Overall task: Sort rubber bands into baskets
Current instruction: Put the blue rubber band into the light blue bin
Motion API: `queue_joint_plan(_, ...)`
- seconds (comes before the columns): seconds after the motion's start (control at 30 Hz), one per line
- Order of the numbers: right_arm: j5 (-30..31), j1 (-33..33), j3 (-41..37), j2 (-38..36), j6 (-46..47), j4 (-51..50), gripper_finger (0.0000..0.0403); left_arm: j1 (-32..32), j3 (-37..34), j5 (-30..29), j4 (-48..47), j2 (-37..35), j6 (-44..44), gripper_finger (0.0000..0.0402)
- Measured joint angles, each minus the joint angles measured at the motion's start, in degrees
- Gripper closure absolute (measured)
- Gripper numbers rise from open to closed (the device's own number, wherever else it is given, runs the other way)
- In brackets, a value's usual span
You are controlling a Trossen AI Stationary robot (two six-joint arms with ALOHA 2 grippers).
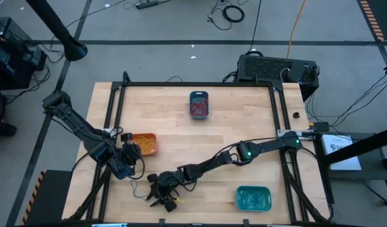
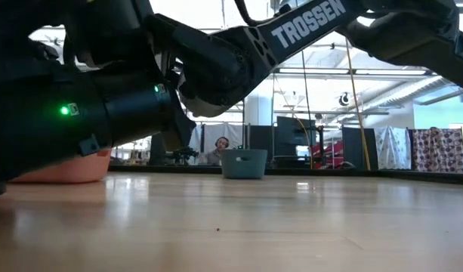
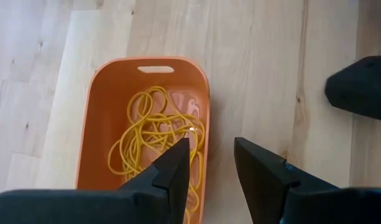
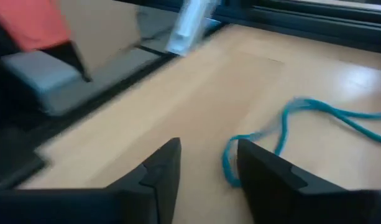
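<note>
Three baskets [image 1: 199, 104] on the table [image 1: 231, 135], two arms above.

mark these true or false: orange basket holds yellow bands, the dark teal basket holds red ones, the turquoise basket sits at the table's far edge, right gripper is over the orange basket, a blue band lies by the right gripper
1. The orange basket holds yellow rubber bands. True.
2. The dark teal basket holds red bands. True.
3. The turquoise basket sits at the table's far edge. False: it sits near the front edge, on the right.
4. The right gripper is over the orange basket. False: the left gripper is there.
5. A blue band lies by the right gripper. True.
</note>
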Motion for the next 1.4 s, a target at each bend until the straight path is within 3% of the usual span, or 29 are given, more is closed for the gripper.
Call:
queue_joint_plan(0.23,3.50,-0.43,0.12,-0.34,-0.09,-3.82,0.0254,0.00,0.00,-0.19,1.92,0.00,0.02,0.0268)
queue_joint_plan(0.33,3.35,-0.52,0.16,-0.37,-0.10,-5.18,0.0291,0.00,0.00,-0.20,1.91,0.00,0.04,0.0268)
queue_joint_plan(0.47,3.88,-0.96,0.17,-0.60,0.08,-5.66,0.0376,0.00,0.00,-0.20,1.91,0.00,0.04,0.0268)
queue_joint_plan(0.6,3.96,-1.53,0.07,-2.76,-0.61,-11.59,0.0395,0.00,0.00,-0.22,2.36,0.00,0.02,0.0268)
queue_joint_plan(0.8,4.38,-1.97,-0.19,-10.82,-8.80,-35.24,0.0402,0.00,-0.04,-0.24,4.87,-0.02,0.04,0.0268)
queue_joint_plan(1.0,3.93,-1.23,-0.02,-23.60,-12.47,-67.84,0.0402,0.00,-0.09,-1.21,8.55,0.00,0.11,0.0268)
queue_joint_plan(1.2,4.76,2.74,-0.13,-34.37,0.23,-90.61,0.0403,-0.02,-0.09,-3.34,10.40,0.00,0.17,0.0268)
queue_joint_plan(1.4,14.93,11.54,-0.06,-45.38,18.21,-100.28,0.0403,-0.02,-0.09,-4.79,10.66,0.00,0.18,0.0268)
